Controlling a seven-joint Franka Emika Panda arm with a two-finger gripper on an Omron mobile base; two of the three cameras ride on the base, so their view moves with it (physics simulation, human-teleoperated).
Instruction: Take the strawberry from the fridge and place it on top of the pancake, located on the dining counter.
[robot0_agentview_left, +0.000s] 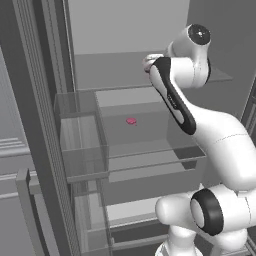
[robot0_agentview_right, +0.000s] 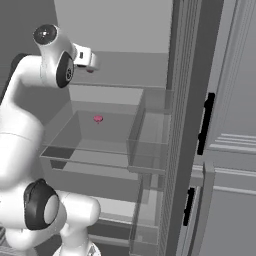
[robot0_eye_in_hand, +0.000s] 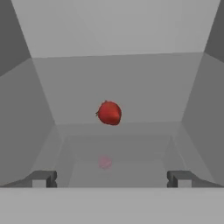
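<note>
The fingers (robot0_eye_in_hand: 43, 178) stood wide apart and held nothing, their two dark tips far out to either side at the bottom of the hand view. Between them and beyond them, well clear of both tips, sat the strawberry (robot0_eye_in_hand: 109, 113), a bright red lump resting on an upper glass shelf (robot0_eye_in_hand: 118, 89) inside the fridge (robot0_agentview_left: 40, 100). Nothing had closed around it, so the pick-up itself had not yet been made.

Through the glass below the strawberry a fainter, flatter pink piece (robot0_eye_in_hand: 104, 162) showed on a lower shelf; in the left base view this pink piece (robot0_agentview_left: 131, 121) lay alone near the middle of that lower shelf, well apart from the hand. In the right base view the gripper (robot0_agentview_right: 90, 61) reached into the open fridge at the level of the upper shelf, with a speck of red just beside it.

By my reading, the fridge was already open and the hand lined up on the fruit. Left to do: close in, grasp, withdraw, and carry it to the pancake on the dining worktop.
</note>
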